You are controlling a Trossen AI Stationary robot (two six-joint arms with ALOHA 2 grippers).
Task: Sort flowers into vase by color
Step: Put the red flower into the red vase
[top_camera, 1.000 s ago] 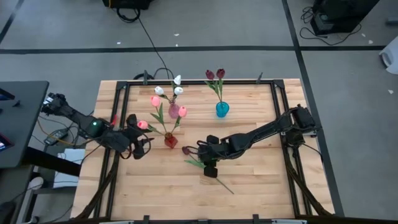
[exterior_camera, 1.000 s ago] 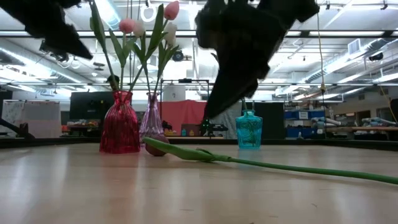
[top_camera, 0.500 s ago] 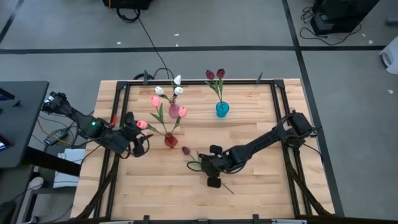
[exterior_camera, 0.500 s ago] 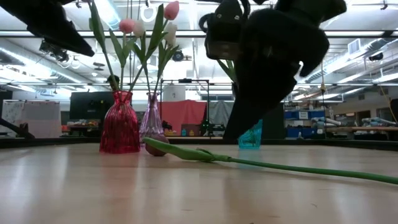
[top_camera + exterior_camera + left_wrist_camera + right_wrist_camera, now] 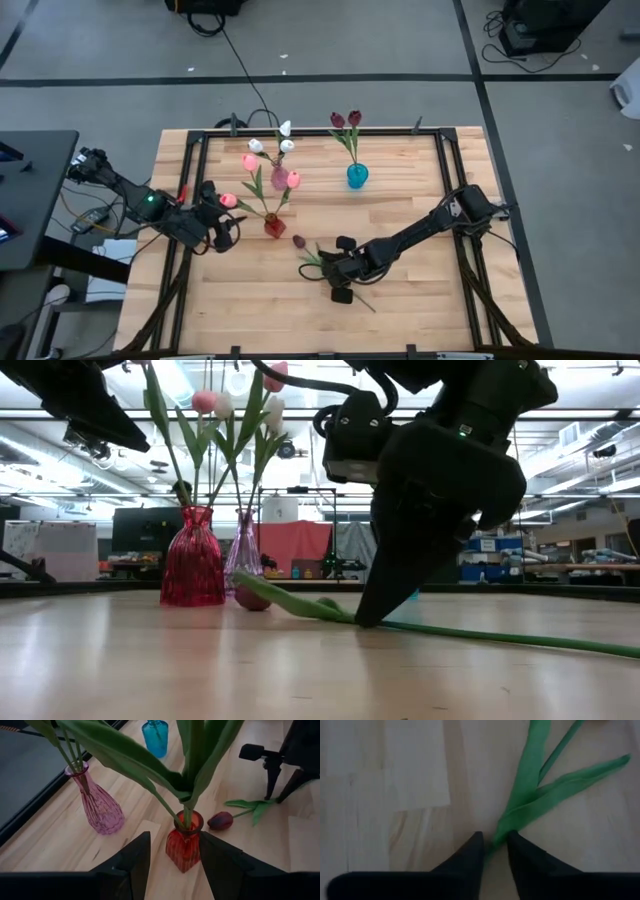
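Observation:
A dark maroon flower [image 5: 298, 241] lies on the table, head toward the red vase [image 5: 274, 227], its long green stem [image 5: 480, 632] running toward the near right. My right gripper [image 5: 495, 845] points steeply down at the stem where the leaves [image 5: 540, 790] branch off. It is open, with one fingertip on each side of the stem. My left gripper [image 5: 175, 862] hovers open and empty to the left of the red vase, which holds pink flowers. White flowers stand in the pink vase [image 5: 280, 178], maroon ones in the blue vase [image 5: 357, 176]. My right gripper comes from above, slanting, with its fingers [image 5: 472, 850] across the stem [image 5: 496, 836] just below the leaf base. The stem lies flat on the table between the tips. I cannot tell whether the fingers touch it.
The three vases stand close together in the far middle of the table [image 5: 250, 310]. Bare wood lies along the near edge and at the right. A black frame rail [image 5: 445, 180] runs around the tabletop.
My right gripper has come down toward the table and a little toward its near edge, ending with its fingertips at the lying flower's stem. The flower has stayed where it was.

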